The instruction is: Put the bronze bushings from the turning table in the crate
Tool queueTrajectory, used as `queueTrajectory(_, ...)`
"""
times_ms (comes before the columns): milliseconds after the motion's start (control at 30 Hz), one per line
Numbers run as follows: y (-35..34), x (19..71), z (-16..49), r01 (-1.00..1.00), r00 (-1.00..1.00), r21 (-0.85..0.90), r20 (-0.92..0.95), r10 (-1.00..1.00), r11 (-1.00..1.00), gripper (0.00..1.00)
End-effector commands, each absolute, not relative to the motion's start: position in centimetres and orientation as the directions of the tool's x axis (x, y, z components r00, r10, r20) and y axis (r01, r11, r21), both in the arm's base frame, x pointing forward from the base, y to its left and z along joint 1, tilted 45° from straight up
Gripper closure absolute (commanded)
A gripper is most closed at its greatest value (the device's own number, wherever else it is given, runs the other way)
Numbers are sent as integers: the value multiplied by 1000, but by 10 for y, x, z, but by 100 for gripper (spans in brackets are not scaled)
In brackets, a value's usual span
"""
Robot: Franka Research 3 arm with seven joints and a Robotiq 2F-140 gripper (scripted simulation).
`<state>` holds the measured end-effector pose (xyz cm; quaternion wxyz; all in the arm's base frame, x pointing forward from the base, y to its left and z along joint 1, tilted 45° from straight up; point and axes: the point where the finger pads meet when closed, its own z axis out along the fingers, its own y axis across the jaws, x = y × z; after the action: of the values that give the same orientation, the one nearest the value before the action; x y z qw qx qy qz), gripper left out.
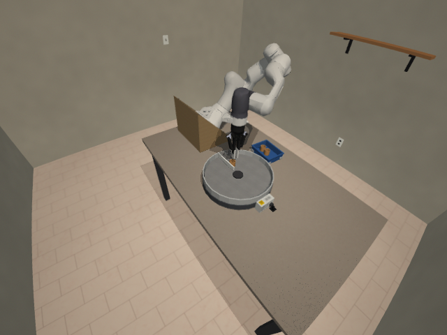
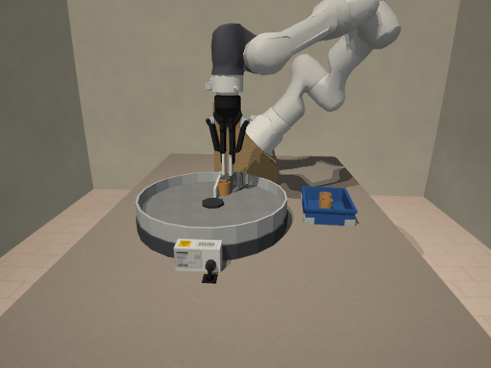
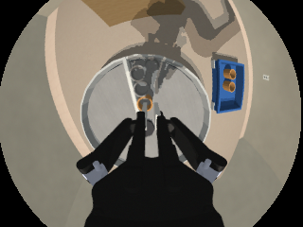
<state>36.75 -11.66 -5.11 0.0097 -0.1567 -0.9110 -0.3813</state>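
My gripper (image 1: 235, 157) (image 2: 227, 174) (image 3: 151, 108) points down over the turning table (image 1: 248, 187) (image 2: 170, 211) (image 3: 185, 106), open by a narrow gap, with nothing held. One bronze bushing (image 1: 232, 163) (image 2: 224, 188) (image 3: 138, 104) stands just below the fingertips; in the wrist view the left fingertip overlaps its hole. Steel bushings (image 3: 138, 73) (image 3: 141, 88) stand behind it beside the white bar; a third grey round shape (image 3: 151, 64) is dim in shadow. Two bronze bushings, one (image 1: 267, 152) (image 2: 325, 204) (image 3: 229, 86) and another (image 1: 262, 147) (image 2: 324, 195) (image 3: 229, 74), stand in the blue crate (image 1: 276, 155) (image 2: 329, 218) (image 3: 229, 105).
A white guide bar (image 1: 225, 160) (image 2: 215, 188) (image 3: 130, 87) runs inward from the turning table's raised rim, close by the bronze bushing. A dark hub (image 1: 237, 174) (image 2: 212, 203) is at the centre. A white box (image 2: 198, 255) stands at the front rim. A wooden panel (image 1: 191, 130) stands behind.
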Motion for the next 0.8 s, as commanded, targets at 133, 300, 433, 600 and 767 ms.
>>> queueTrajectory(133,-116,368,-51,288,-952,694,136,273,660,90)
queueTrajectory(300,-103,369,-64,288,-952,694,136,273,660,90)
queueTrajectory(433,-100,370,-67,288,-952,694,136,273,660,90)
queueTrajectory(600,-100,370,-67,288,-952,694,136,273,660,90)
queueTrajectory(767,-100,370,-67,288,-952,694,136,273,660,90)
